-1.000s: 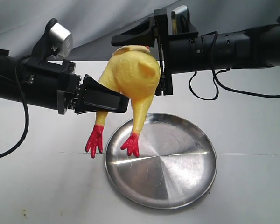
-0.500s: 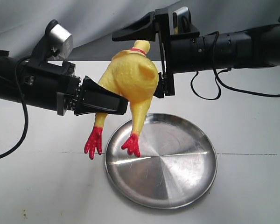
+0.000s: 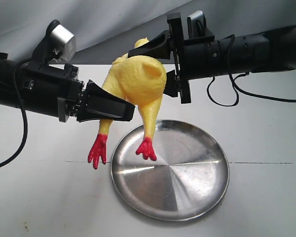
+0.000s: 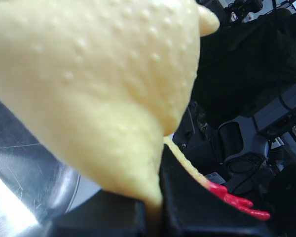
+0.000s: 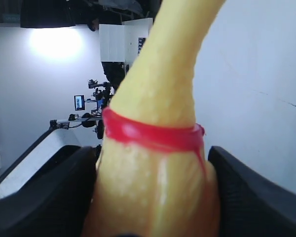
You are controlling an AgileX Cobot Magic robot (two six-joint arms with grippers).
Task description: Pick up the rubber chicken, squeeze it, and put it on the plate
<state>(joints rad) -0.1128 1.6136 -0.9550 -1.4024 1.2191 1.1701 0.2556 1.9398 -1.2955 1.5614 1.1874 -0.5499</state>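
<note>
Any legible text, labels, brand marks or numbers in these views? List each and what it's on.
No text can be read in any view.
rubber chicken: no print, only red paint.
plate: bare scratched steel, no stamp visible.
left arm and right arm: no label visible.
screen in the background of the right wrist view: too small and blurred to read.
</note>
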